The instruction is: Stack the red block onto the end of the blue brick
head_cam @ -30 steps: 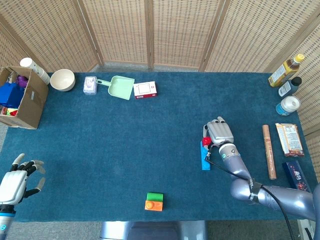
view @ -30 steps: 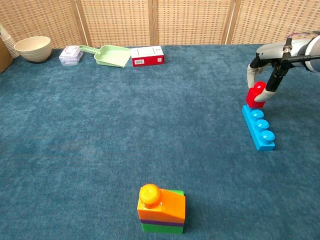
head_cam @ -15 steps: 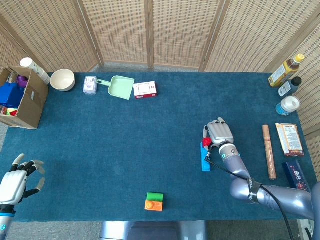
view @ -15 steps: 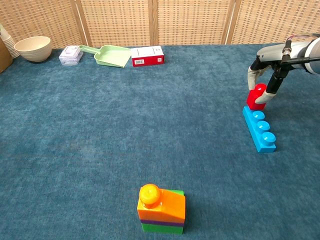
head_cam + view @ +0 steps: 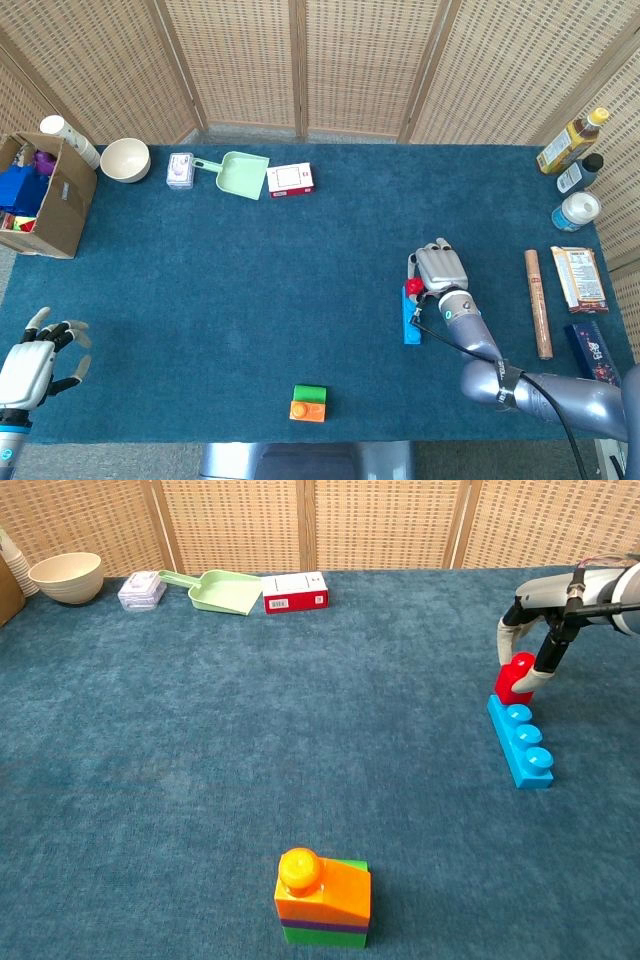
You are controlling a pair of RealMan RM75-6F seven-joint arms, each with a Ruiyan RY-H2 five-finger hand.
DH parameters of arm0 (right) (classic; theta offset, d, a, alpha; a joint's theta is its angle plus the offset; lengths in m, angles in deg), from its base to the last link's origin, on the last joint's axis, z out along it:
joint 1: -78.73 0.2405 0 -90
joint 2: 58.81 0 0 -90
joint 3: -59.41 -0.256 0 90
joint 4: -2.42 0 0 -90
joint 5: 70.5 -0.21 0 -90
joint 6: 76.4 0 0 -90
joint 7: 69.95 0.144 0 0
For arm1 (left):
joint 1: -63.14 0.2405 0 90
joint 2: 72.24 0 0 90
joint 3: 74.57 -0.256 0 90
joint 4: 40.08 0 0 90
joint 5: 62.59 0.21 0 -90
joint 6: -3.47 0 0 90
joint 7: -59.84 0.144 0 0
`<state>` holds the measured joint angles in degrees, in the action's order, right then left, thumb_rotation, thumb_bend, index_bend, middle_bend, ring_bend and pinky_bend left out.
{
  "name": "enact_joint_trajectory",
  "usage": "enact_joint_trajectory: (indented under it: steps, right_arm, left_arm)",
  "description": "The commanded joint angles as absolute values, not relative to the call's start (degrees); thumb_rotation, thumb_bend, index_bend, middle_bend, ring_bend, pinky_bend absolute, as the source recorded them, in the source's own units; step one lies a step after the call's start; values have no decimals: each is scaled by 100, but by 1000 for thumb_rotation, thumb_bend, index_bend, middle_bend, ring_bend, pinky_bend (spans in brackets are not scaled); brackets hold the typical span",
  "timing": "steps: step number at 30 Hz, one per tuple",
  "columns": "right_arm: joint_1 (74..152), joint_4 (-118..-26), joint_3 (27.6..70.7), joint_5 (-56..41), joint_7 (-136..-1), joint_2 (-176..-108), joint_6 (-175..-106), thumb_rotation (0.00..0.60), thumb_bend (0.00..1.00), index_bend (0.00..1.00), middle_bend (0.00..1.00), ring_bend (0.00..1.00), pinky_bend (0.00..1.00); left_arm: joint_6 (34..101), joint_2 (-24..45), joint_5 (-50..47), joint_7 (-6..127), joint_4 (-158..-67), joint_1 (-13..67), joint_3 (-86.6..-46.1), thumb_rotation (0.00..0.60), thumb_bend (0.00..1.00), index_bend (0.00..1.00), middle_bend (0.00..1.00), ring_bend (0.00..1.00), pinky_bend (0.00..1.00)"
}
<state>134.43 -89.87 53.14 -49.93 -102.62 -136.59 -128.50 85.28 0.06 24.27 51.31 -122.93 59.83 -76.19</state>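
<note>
Woven cane screens (image 5: 350,60) stand behind the table (image 5: 250,280), which is covered in blue carpet; the blue brick (image 5: 520,741) lies toward the table's right side, and the right hand (image 5: 545,630) reaches down over its far end, fingers (image 5: 547,660) clamped on the red block (image 5: 514,679), which sits on that end; the left hand (image 5: 28,362) hovers far to the brick's left at the table's near corner, fingers apart, holding nothing; an orange and green block stack (image 5: 322,898) stands nearer than the brick, to its left.

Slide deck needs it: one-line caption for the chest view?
Right hand holds the red block at the far end of the blue brick; an orange-topped block stack stands nearby.
</note>
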Motion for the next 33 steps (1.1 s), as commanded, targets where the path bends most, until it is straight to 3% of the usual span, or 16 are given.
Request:
enact_joint_trajectory:
  steps: [1, 33]
  right_arm:
    - [13435, -8987, 5318, -4980, -10255, -13670, -12860, 600, 248, 613, 312, 159, 84]
    - [13166, -9053, 5379, -4764, -10069, -13738, -12980, 600, 245, 613, 312, 154, 84]
  left_arm:
    - [8530, 4, 2426, 5130, -12290, 5986, -7619, 600, 468, 487, 336, 313, 74]
    - [8539, -16, 2467, 5124, -12306, 5981, -7637, 600, 468, 486, 335, 313, 73]
